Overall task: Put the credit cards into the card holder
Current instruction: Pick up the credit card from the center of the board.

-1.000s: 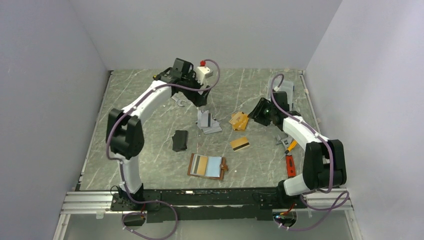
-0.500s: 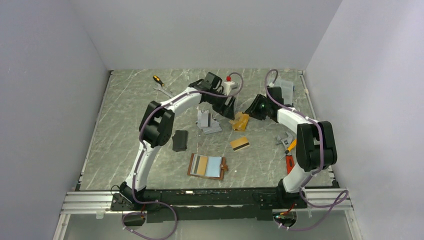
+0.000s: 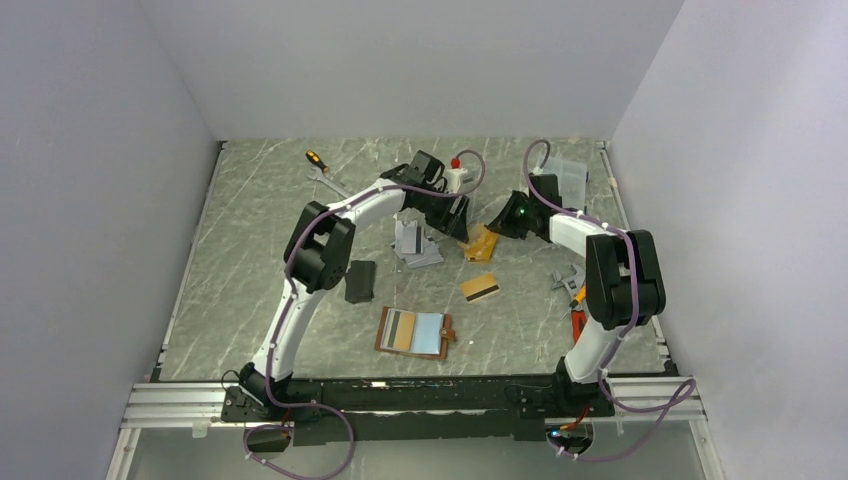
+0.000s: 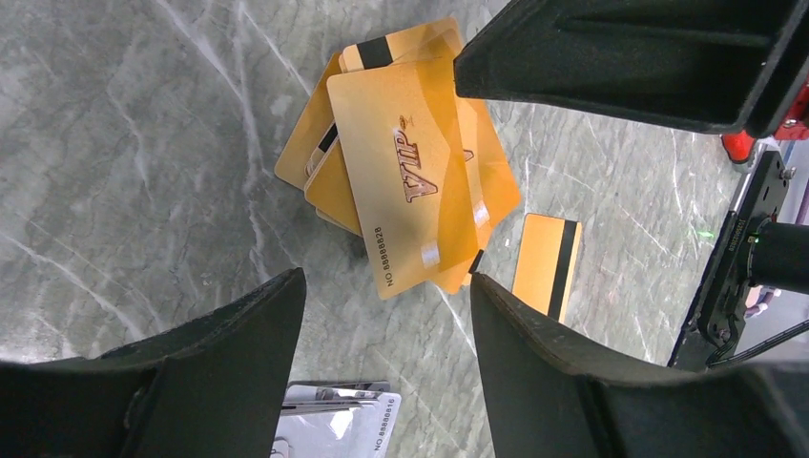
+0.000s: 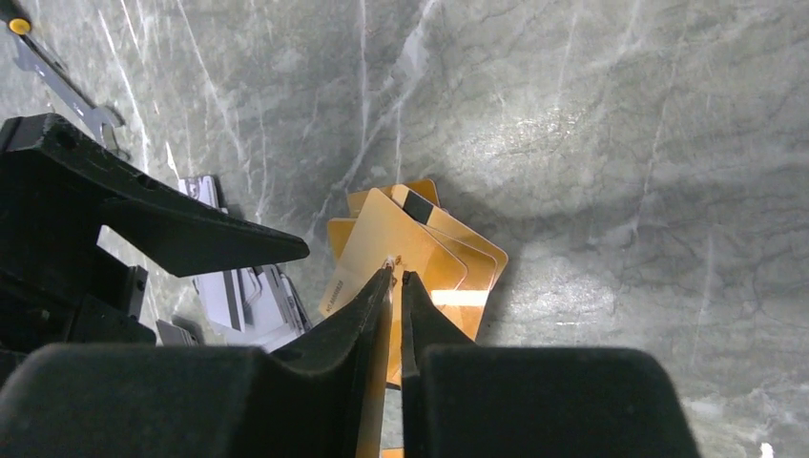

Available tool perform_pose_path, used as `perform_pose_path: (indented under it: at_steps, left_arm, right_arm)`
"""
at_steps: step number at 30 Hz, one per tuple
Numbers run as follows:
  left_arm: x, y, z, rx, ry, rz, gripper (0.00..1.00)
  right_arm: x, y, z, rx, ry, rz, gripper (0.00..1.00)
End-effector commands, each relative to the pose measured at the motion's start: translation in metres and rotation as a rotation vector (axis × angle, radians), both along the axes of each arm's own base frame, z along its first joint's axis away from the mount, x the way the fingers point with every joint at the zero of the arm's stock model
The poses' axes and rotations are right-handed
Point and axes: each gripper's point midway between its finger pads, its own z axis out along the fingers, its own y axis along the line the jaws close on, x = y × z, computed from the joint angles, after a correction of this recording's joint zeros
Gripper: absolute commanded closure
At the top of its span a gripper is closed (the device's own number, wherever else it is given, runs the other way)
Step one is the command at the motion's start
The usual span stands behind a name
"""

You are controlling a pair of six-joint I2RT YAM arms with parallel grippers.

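Right claw just narrowed, now nearly closed over top gold card of gold pile. Left claw swung over pile, jaws wide. Card holder open, nearward of pile, well apart; carry next.

My overhead feed is evenly lit and sharp, with only soft shadows. On the right wrist feed a bright patch glares off the marble surface, and the right claw looms dark and soft-edged. The gold credit cards gleam on my left wrist feed.

"VIP", "NO 8888…" on top gold card; "NO 8888…" on silver card.
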Motion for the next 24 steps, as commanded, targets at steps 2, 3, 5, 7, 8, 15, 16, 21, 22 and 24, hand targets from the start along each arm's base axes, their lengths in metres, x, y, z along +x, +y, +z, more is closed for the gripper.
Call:
perform_pose_path:
  at_steps: [2, 3, 5, 7, 8, 15, 16, 21, 22, 24]
  left_arm:
    - [0.003, -0.008, 0.000, -0.027, 0.004, -0.003, 0.33]
    - [0.002, -0.008, -0.001, -0.028, 0.010, -0.003, 0.34]
    - [0.000, -0.008, -0.003, -0.033, 0.022, -0.006, 0.37]
    - [-0.001, -0.008, -0.004, -0.034, 0.030, -0.007, 0.41]
    - [-0.001, -0.009, -0.003, -0.037, 0.032, -0.008, 0.43]
    - [-0.003, -0.010, -0.004, -0.047, 0.047, -0.010, 0.55]
    - [-0.002, -0.011, -0.004, -0.049, 0.045, -0.010, 0.58]
    - [0.002, -0.009, 0.000, -0.060, 0.045, -0.003, 0.77]
    - [0.002, -0.008, 0.000, -0.061, 0.047, -0.001, 0.80]
    - [0.006, -0.005, 0.003, -0.068, 0.045, 0.009, 0.86]
  right_arm:
    - [0.004, 0.006, 0.003, 0.037, -0.034, 0.017, 0.93]
    - [0.003, 0.007, 0.001, 0.039, -0.027, 0.019, 0.94]
    - [0.000, 0.009, -0.003, 0.042, -0.015, 0.022, 0.96]
    - [-0.002, 0.010, -0.007, 0.043, -0.004, 0.027, 0.98]
    - [-0.003, 0.011, -0.009, 0.042, 0.002, 0.028, 0.99]
    - [-0.009, 0.016, -0.016, 0.042, 0.024, 0.033, 1.00]
    - [-0.010, 0.017, -0.016, 0.042, 0.025, 0.034, 1.00]
    - [-0.012, 0.017, -0.018, 0.042, 0.030, 0.037, 1.00]
    - [-0.012, 0.017, -0.017, 0.041, 0.029, 0.038, 1.00]
    - [-0.012, 0.017, -0.017, 0.041, 0.027, 0.041, 1.00]
